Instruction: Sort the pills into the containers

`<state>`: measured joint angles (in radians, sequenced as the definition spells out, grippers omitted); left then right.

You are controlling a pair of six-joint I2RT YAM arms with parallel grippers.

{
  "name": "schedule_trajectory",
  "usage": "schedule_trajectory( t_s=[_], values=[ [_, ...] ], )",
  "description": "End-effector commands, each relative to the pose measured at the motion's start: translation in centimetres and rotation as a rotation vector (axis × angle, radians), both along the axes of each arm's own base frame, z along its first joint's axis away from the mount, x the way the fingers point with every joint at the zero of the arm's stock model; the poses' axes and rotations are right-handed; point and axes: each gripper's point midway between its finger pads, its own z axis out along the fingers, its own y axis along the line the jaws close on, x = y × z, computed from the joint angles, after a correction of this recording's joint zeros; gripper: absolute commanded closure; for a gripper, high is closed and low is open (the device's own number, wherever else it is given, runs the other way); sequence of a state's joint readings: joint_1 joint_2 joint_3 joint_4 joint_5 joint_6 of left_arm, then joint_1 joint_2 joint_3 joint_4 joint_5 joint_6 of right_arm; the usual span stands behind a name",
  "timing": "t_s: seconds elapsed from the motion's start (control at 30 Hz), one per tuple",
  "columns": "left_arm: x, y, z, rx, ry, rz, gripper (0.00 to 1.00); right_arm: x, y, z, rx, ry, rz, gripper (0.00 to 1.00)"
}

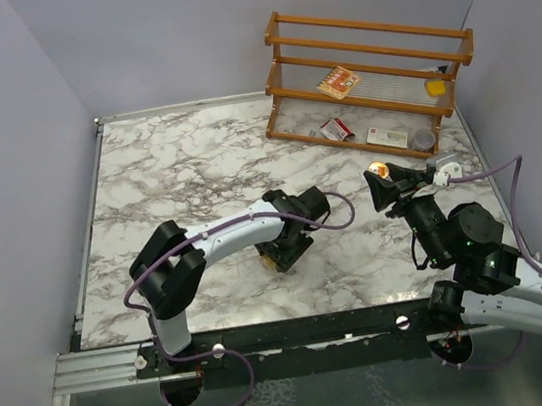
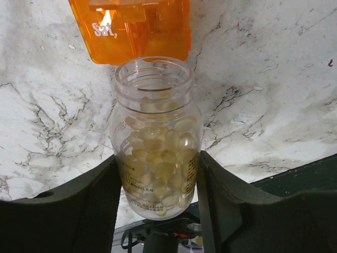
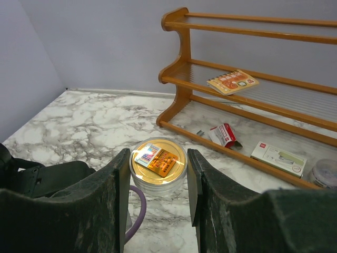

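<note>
**Both grippers loaded: jar on the left, cap on the right**

Left arm (image 1: 225,238): reaches from its base at the near edge towards the middle of the marble table (image 1: 183,155), elbow raised, wrist bent down. Left gripper (image 1: 284,255) is partly closed, its fingers (image 2: 84,211) pressed against both sides of the clear jar (image 2: 157,132). The jar sits between the pads with its uncapped mouth pointing away from the wrist. Pale yellow pills (image 2: 158,158) fill the lower body. The orange box (image 2: 134,31), marked "Sat.", lies on the marble just past the jar's mouth. Whether rim and box touch: cannot tell.

Right arm (image 1: 479,244): rises from the near right corner and leans left and far, with the wrist held above the table. Right gripper (image 3: 158,158) is partly closed, one finger on either side of a round gold-topped cap (image 3: 160,171), gripping it by the rim. The cap bears a coloured sticker. This gripper sits well to the right of the jar and box. The wooden rack (image 1: 363,69) stands beyond it.
</note>
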<state>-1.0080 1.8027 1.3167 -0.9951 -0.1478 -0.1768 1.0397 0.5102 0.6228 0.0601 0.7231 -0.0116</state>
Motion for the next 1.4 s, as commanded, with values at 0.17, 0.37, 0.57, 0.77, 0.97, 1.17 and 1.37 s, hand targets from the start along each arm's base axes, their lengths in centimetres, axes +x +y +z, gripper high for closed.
schedule_trajectory(
  t_s=[0.17, 0.37, 0.57, 0.77, 0.97, 1.17, 1.37],
  values=[
    [0.8, 0.6, 0.8, 0.075, 0.008, -0.031, 1.00, 0.1, -0.6, -0.2, 0.013, 0.011, -0.026, 0.99],
    [1.2, 0.7, 1.2, 0.100, 0.016, -0.037, 1.00, 0.0, -0.6, -0.1, 0.019, 0.007, -0.021, 0.99],
    [1.5, 0.5, 1.4, 0.120, 0.022, -0.050, 1.00, -0.2, -0.8, 0.1, 0.027, 0.001, -0.018, 0.99],
    [1.8, 0.4, 1.6, 0.151, 0.033, -0.060, 1.00, -0.3, -0.9, 0.2, 0.033, -0.004, -0.017, 0.99],
    [2.1, 0.2, 2.0, 0.171, 0.035, -0.070, 1.00, -0.4, -1.1, 0.3, 0.040, -0.008, -0.017, 0.99],
    [2.1, 0.4, 1.6, 0.189, 0.045, -0.071, 1.00, -0.5, -1.3, 0.4, 0.046, -0.011, -0.016, 0.99],
    [1.9, 0.8, 1.5, 0.201, 0.056, -0.069, 1.00, -0.6, -1.3, 0.5, 0.050, -0.014, -0.011, 0.99]
  ],
)
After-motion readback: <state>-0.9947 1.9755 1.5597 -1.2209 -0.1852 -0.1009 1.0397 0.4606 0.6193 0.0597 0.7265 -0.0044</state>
